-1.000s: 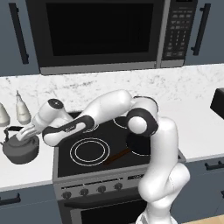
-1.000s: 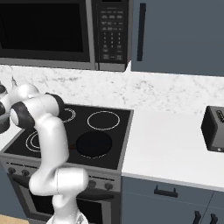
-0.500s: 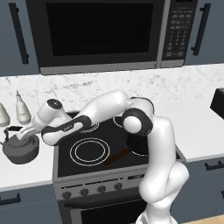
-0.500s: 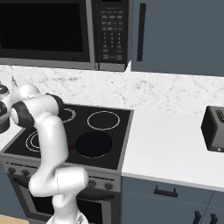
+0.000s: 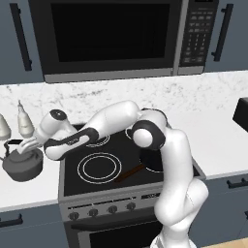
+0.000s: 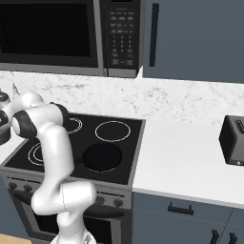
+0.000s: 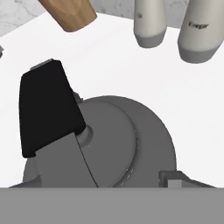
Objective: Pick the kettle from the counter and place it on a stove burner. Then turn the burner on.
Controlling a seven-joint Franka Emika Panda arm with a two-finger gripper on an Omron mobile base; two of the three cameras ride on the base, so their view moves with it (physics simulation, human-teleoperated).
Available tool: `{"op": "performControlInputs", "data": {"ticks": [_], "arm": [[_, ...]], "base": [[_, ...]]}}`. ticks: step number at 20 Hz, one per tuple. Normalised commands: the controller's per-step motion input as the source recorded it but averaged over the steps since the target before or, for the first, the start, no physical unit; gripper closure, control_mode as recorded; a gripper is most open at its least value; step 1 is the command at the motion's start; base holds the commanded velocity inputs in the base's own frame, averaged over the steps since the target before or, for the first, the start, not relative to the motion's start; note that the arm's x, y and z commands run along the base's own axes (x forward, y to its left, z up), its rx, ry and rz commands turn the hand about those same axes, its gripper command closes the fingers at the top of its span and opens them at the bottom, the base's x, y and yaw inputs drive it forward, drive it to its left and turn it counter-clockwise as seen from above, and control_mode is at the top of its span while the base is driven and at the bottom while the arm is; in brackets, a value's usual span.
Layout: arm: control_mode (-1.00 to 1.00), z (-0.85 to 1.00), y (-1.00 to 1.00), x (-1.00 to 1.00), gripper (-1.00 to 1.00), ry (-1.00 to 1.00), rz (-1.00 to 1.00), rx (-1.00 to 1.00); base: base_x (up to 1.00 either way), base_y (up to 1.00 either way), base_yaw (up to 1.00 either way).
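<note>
The kettle [image 5: 22,163] sat on the white surface [image 5: 29,191] left of the stove [image 5: 121,160], in front of 2 pale bottles [image 7: 175,26]. The tool [image 5: 28,144] hung right over the kettle's black handle [image 7: 46,107]. Whether its fingers were apart or clamped on the handle could not be told. A black frying pan [image 5: 152,162] sat on the front right burner.

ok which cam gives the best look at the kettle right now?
Hand view: the kettle sits close below the camera, its lid and black handle clear. In the left base view the kettle is small on the counter left of the stove, with the end effector at its handle. The right base view is no help.
</note>
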Motion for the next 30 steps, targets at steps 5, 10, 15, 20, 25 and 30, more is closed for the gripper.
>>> {"op": "performControlInputs", "data": {"ticks": [5, 10, 15, 20, 25, 30], "arm": [[-1.00, 0.00, 0.00, 0.00, 1.00, 0.00, -0.03, 0.00], [-1.00, 0.00, 0.00, 0.03, 1.00, 0.00, -0.01, 0.00], [-1.00, 0.02, 0.00, -0.10, 1.00, -0.04, -0.01, 0.00], [-1.00, 0.24, -0.02, -0.46, 1.00, -0.18, -0.05, 0.00], [-1.00, 0.32, -0.13, -0.49, 1.00, -0.17, -0.05, 0.00], [-1.00, 0.37, -0.23, -0.35, 1.00, -0.11, -0.07, 0.00]], "base": [[0.00, 0.00, 0.00], [0.00, 0.00, 0.00], [0.00, 0.00, 0.00], [0.00, 0.00, 0.00], [0.00, 0.00, 0.00], [0.00, 0.00, 0.00]]}}
